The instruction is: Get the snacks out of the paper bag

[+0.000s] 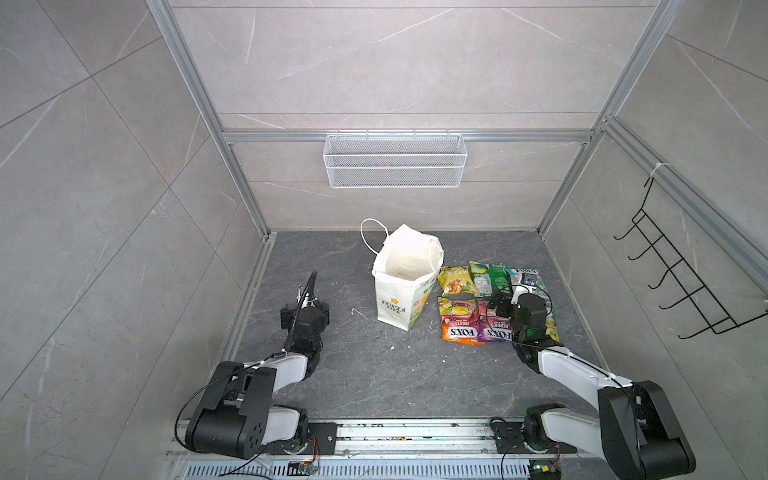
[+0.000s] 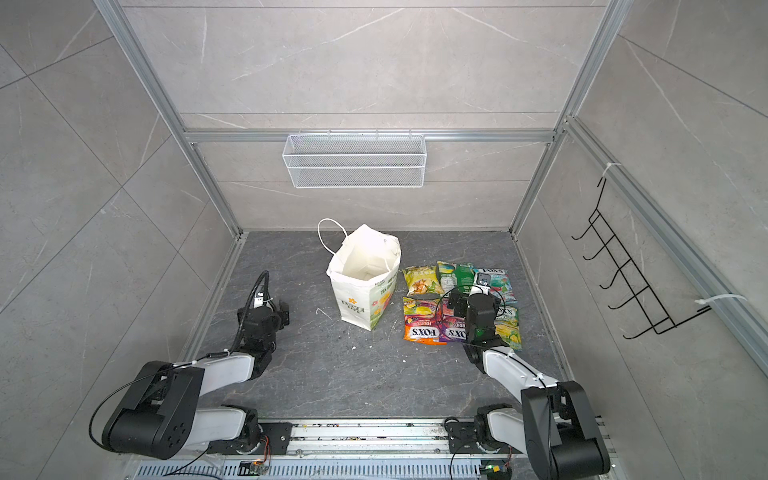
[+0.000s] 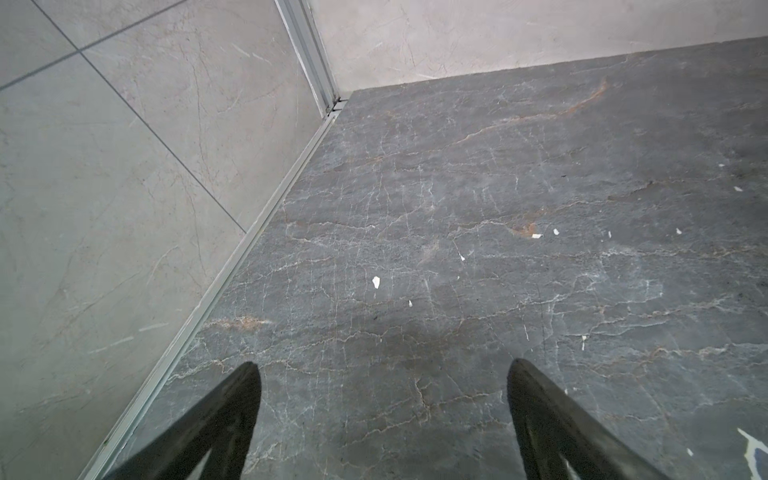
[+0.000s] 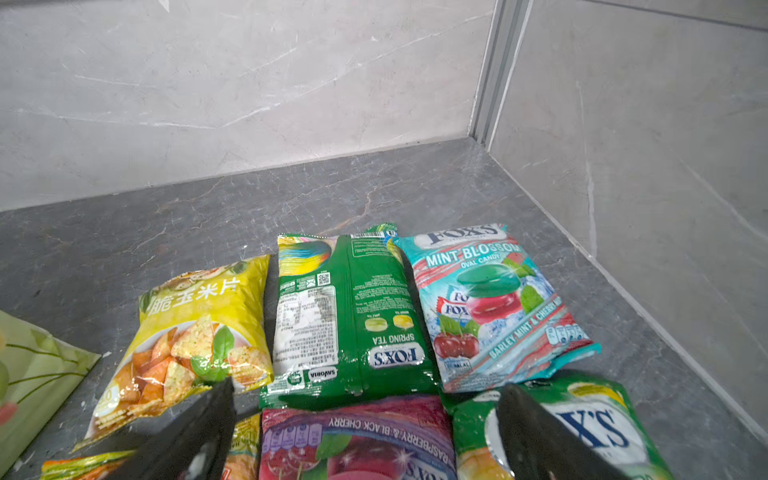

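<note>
The left arm is folded low on the left of the paper bag (image 1: 399, 299), well apart from it. The left gripper (image 3: 382, 365) points down at the bare dark floor (image 3: 457, 208), jaws spread wide and holding nothing.

The right arm reaches out on the bag's right, and the right gripper (image 4: 369, 384) hangs over the packets, jaws wide apart and empty.

One paper bag stands upright, mouth open, white inside showing. Six packets lie flat just right of it in two rows of three:
- **Far row:** yellow chip packet (image 1: 457, 280), green packet (image 1: 490, 278), teal mint packet (image 4: 490, 307).
- **Near row:** orange packet (image 1: 457, 324), purple packet (image 1: 496, 328), yellow-green packet (image 4: 582, 428).

One wire basket (image 1: 395, 166) hangs on the wall behind the bag.
</note>
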`<action>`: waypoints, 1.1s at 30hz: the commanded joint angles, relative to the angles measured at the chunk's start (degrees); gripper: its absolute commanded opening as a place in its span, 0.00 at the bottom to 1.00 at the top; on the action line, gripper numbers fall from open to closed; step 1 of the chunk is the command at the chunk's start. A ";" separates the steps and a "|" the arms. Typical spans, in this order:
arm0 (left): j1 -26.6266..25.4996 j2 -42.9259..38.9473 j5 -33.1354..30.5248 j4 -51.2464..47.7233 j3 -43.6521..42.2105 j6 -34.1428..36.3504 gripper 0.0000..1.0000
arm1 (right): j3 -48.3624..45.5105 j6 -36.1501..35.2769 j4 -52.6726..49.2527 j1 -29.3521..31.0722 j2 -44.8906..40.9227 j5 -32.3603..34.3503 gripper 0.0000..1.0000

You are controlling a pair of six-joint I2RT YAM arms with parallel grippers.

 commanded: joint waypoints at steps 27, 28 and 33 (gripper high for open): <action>13.87 8.96 25.51 2.67 5.28 -3.54 0.97 | -9.87 -9.97 33.48 0.87 16.92 -6.38 1.00; 13.83 8.84 25.59 2.53 5.31 -3.58 1.00 | -9.09 -9.75 31.98 0.83 16.81 -6.14 1.00; 13.78 8.70 25.48 2.68 5.09 -3.41 1.00 | -3.61 -7.75 21.65 0.17 17.26 -4.42 1.00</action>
